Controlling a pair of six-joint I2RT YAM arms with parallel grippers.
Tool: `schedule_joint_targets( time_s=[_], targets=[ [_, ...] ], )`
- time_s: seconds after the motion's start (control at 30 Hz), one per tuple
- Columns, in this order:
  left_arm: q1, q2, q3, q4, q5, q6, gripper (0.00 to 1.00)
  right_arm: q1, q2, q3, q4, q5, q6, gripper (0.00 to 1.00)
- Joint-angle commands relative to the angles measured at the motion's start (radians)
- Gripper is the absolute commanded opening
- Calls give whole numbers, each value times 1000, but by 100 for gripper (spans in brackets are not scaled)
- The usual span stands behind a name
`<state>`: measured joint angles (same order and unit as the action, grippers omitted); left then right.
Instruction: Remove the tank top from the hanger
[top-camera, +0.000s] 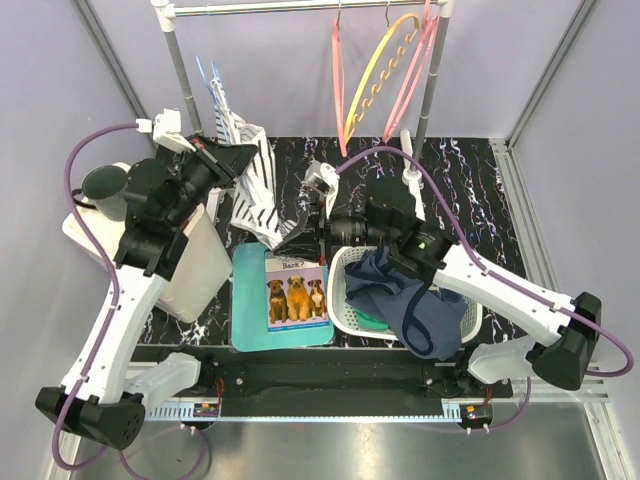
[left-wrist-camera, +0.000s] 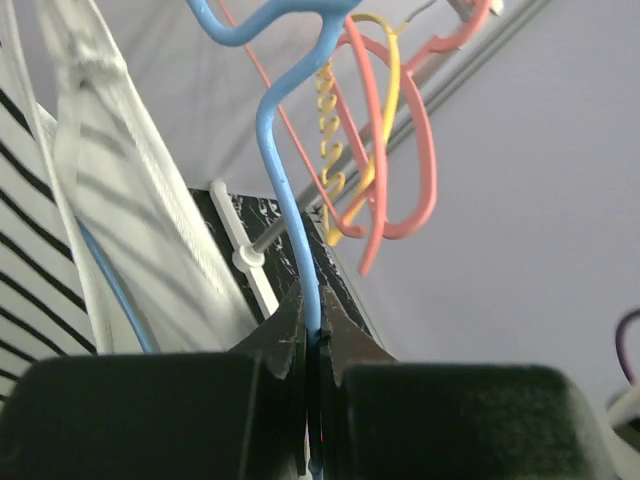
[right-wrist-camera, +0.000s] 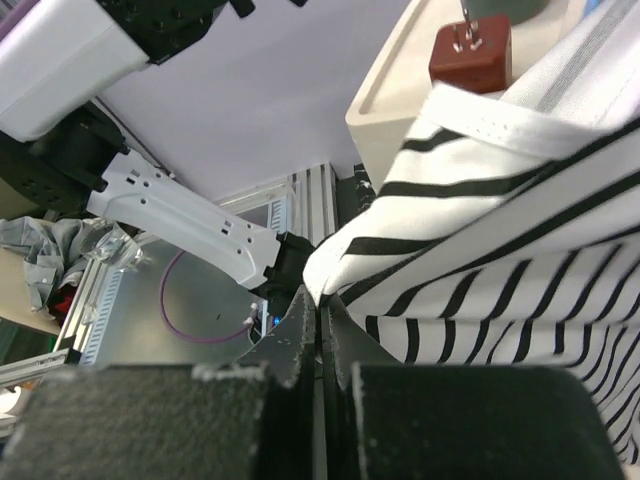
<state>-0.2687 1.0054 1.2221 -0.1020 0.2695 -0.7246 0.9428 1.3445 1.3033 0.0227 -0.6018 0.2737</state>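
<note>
Both tools pinch shut: left tool (left-wrist-camera: 314, 310) on the thin blue wire hanger (left-wrist-camera: 272, 140) ahead; right tool (right-wrist-camera: 320, 310) on the black-and-white striped tank top (right-wrist-camera: 480, 260) hem just ahead, judged soft, light, best held there.

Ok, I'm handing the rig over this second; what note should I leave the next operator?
The left gripper has its jaws shut on the blue hanger.
The right gripper has its jaws shut on an edge of the striped tank top.
The top is on the hanger.
Done: both grips.
Left: pull the top free.
</note>
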Motion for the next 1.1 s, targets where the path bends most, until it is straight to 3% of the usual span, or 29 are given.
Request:
schedule_joint_targets(
  time_s=[0.0, 0.3, 0.6, 0.7, 0.83, 1.07],
  targets=[
    [3, 38, 2, 269, -168, 25, 0, 28, -45, -61, 11, -3, 36, 0],
    [3, 58, 60, 288, -171, -42, 0, 28, -48, -162, 26, 33, 32, 0],
    [5, 16, 152, 113, -67, -108, 0, 28, -70, -185, 5, 203, -48, 0],
    [5, -24, 174, 30, 45, -168, 0, 27, -28, -118, -50, 316, -113, 0],
    [6, -91, 114, 68, 280, -318, 0, 19, 48, 9, -60, 430, -171, 0],
    [6, -174, 76, 153, 439, -512, 0, -4, 182, 189, -69, 522, -200, 0]
  ],
)
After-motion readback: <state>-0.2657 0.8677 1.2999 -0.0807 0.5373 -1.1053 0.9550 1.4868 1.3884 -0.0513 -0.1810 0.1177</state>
